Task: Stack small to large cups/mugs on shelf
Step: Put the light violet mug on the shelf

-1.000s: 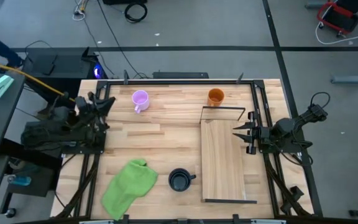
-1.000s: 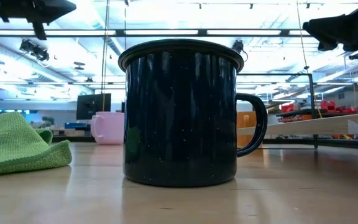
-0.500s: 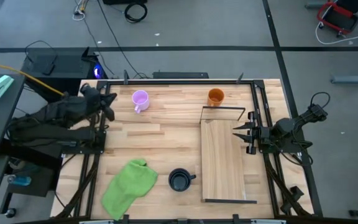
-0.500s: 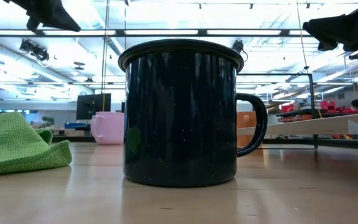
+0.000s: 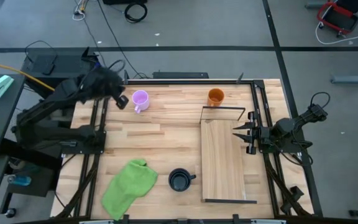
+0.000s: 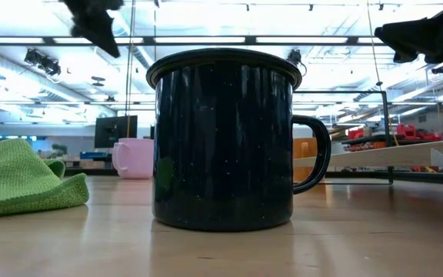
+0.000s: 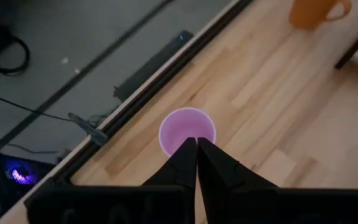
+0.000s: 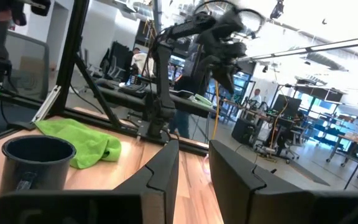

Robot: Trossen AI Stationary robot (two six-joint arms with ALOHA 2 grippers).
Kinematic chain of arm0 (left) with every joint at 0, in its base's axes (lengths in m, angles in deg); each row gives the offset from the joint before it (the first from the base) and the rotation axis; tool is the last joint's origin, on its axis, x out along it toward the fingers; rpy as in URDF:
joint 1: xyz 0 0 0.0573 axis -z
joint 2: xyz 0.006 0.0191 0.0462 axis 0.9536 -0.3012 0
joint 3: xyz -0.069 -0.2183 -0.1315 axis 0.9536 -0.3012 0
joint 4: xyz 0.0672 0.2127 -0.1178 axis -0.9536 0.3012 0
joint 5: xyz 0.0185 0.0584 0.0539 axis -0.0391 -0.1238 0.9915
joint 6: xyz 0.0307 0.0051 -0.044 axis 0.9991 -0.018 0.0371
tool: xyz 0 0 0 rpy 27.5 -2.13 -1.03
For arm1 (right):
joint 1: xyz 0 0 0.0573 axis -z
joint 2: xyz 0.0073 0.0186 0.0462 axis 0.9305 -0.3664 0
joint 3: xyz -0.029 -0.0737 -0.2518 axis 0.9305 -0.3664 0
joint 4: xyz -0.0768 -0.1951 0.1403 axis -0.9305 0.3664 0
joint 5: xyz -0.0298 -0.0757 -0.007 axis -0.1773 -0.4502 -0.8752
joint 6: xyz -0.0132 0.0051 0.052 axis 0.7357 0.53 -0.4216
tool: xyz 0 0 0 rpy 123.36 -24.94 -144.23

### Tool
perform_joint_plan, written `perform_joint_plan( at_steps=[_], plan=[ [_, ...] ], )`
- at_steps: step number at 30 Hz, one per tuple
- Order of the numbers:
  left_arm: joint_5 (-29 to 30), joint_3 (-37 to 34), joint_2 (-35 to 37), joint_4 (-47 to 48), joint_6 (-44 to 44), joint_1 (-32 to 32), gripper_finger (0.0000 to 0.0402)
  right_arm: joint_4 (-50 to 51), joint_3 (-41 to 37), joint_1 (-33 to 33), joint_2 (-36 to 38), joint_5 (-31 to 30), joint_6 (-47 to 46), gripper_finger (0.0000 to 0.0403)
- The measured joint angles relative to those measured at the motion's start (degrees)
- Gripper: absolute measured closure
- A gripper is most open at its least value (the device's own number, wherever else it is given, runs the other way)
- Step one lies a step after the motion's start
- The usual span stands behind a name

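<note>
The light purple mug (image 5: 140, 98) stands upright near the table's far edge, left of centre. My left gripper (image 5: 122, 101) hovers beside it, fingers shut. In the left wrist view the shut tips (image 7: 196, 142) point down over the mug's mouth (image 7: 187, 129). The orange mug (image 5: 215, 96) stands near the far edge, just beyond the shelf (image 5: 225, 158). The black mug (image 5: 179, 180) stands near the near edge, left of the shelf, and fills the low view (image 6: 225, 138). My right gripper (image 5: 238, 132) waits open over the shelf's right edge.
A crumpled green cloth (image 5: 129, 186) lies near the near edge, left of the black mug. The shelf's thin black wire frame (image 5: 222, 109) rises at its far end, close to the orange mug. Bare planks lie between the purple mug and the shelf.
My left arm has swung down from the table's left edge toward the far edge and rightward, ending beside and above the purple mug. Its gripper has tipped to point downward. The mugs, cloth and shelf have stayed where they were.
</note>
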Motion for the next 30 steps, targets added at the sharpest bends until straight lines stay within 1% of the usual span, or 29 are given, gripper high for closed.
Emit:
perform_joint_plan(
  at_steps=[3,5,10,14,19,21,24,30],
  plan=[
    [-6.1,4.53,-5.93,3.05,7.39,-5.65,0.0379,0.0,0.0,-0.02,0.0,0.02,0.0,0.0306],
    [-8.33,7.5,-9.76,5.27,12.43,-8.34,0.0379,0.0,0.0,0.0,0.0,0.02,0.0,0.0306],
    [-13.89,15.25,-19.45,9.67,22.85,-12.32,0.0377,0.0,0.0,0.0,0.0,0.02,0.0,0.0306],
    [-14.3,20.66,-26.73,14.46,33.03,-12.57,0.0377,0.0,0.0,-0.01,0.01,0.02,0.0,0.0306],
    [-14.41,24.87,-33.64,15.73,42.81,-12.55,0.0378,0.02,0.0,-0.02,0.0,0.02,0.0,0.0306],
    [-14.38,25.87,-35.97,15.83,45.34,-12.37,0.0378,0.02,0.0,-0.01,0.01,0.02,0.02,0.0306],
    [-14.36,26.27,-38.94,16.21,46.93,-12.33,0.0377,0.01,0.0,-0.01,0.01,0.02,0.02,0.0306],
    [-14.41,26.27,-44.66,19.73,45.06,-13.16,0.0382,0.02,0.0,-0.01,0.01,0.02,0.02,0.0306]
  ],
)
